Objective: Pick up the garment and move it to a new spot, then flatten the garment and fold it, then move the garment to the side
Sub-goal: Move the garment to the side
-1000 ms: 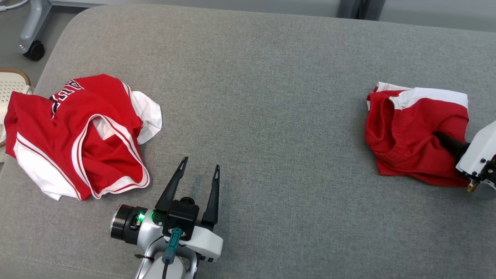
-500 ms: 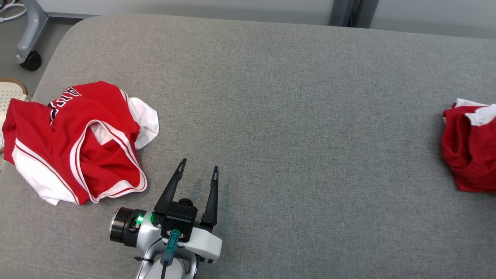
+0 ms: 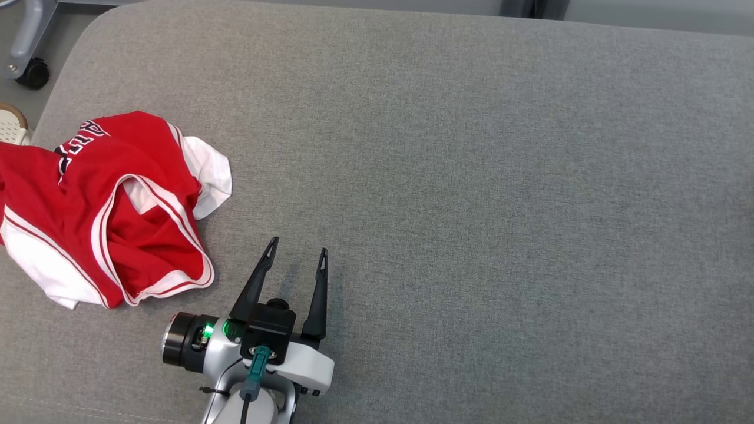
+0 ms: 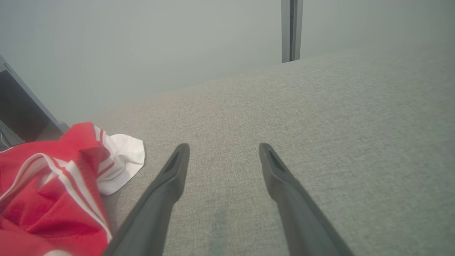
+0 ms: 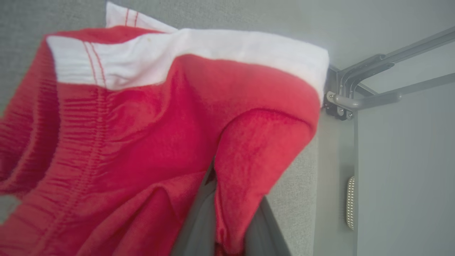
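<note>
Red elastic-waist shorts with a white band, pinched between the right gripper's fingers, look mid-move and already folded, while the left gripper hovers, fingers spread.

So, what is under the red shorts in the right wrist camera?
The grey cushion shows around the red shorts. The right gripper pinches one fold; the cloth covers its fingertips and whatever lies beneath the rest.

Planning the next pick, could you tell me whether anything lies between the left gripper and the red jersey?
Nothing visible does: only bare grey cushion separates the open left gripper from the red jersey.
</note>
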`<state>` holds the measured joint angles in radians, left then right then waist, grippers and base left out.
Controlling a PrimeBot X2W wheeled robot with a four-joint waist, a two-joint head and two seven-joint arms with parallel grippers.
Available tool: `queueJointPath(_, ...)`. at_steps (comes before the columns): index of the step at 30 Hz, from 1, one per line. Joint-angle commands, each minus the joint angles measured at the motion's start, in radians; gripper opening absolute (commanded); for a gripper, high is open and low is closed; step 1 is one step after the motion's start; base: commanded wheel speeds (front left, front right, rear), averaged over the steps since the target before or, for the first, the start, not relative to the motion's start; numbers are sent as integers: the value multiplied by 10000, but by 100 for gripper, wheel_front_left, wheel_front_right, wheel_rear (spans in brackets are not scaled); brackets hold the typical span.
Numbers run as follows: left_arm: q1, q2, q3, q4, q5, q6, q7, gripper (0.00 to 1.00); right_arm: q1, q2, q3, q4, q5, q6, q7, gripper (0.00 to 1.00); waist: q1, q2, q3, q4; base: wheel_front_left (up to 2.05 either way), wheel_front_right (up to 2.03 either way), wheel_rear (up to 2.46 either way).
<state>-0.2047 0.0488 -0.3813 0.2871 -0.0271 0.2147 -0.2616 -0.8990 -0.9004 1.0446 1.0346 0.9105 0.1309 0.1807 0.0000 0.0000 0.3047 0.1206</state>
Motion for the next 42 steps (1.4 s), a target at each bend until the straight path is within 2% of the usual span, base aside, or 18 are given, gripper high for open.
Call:
queueJointPath(1, -122, 40, 55, -12, 83, -17, -43, 100, -189, 31, 61, 239, -211, -1, -143, 0, 0, 0, 36, -25, 0, 0, 0)
queueJointPath(8, -206, 58, 80, 0, 184, -68, -43, 100, -748, 560, 381, 1583, -972, -1, -624, 0, 0, 0, 249, -138, 0, 0, 0)
queueJointPath(16, -290, 80, 93, 21, 218, -76, -43, 100, -851, 868, 292, 1979, -794, -1, -808, 0, 0, 0, 370, -199, 0, 0, 0)
queueJointPath(18, -296, 79, 75, 54, 203, -76, -43, 100, -859, 920, 229, 2033, -698, -1, -932, 3, 0, 0, 362, -217, 0, 0, 0)
queueJointPath(19, -298, 77, 60, 68, 203, -76, -43, 100, -820, 987, 201, 2027, -635, -1, -952, 100, 0, 0, 343, -227, 0, 0, 0)
queueJointPath(26, -250, 72, -3, 165, 189, -21, -43, 100, -887, 1067, 400, 2051, -674, -1, -1120, 100, 0, 0, 89, -287, 0, 0, 0)
queueJointPath(37, -26, 59, -44, 178, 75, 31, -43, 100, -1378, 858, 851, 2389, -1310, -1, -971, 100, 0, 0, -363, -196, 0, 0, 0)
queueJointPath(42, 153, 54, -9, 199, 22, 68, -43, 100, -1588, 1134, 638, 2470, -1218, -1, -1350, 100, 0, 0, -626, -165, 0, 0, 0)
